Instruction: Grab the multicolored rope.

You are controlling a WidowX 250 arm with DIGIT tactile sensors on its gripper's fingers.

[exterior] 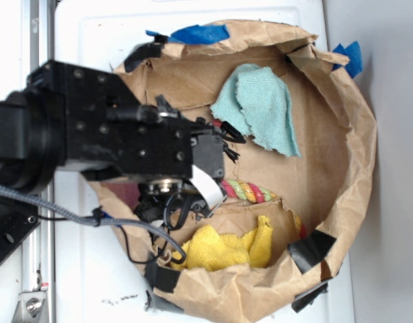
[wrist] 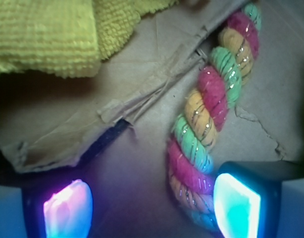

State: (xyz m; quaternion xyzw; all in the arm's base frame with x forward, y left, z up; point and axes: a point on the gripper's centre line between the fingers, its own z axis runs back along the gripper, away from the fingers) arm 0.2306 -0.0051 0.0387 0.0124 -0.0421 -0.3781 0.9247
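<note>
The multicolored rope [wrist: 211, 99], twisted from red, yellow and green strands, lies on brown paper and runs from the upper right down between my fingers. My gripper [wrist: 152, 206] is open around the rope's near end. The rope rests against the right finger [wrist: 238, 206], and a wide gap separates it from the left finger [wrist: 68, 210]. In the exterior view a short stretch of the rope [exterior: 250, 192] sticks out from under the black arm [exterior: 126, 134], which hides the fingers.
A torn brown paper bag [exterior: 354, 134] forms a raised rim around the work area. The teal cloth [exterior: 260, 108] lies at the back. The yellow fluffy cloth [exterior: 220, 245] [wrist: 48, 34] lies just beside the rope. Black tape [exterior: 311, 249] holds the rim.
</note>
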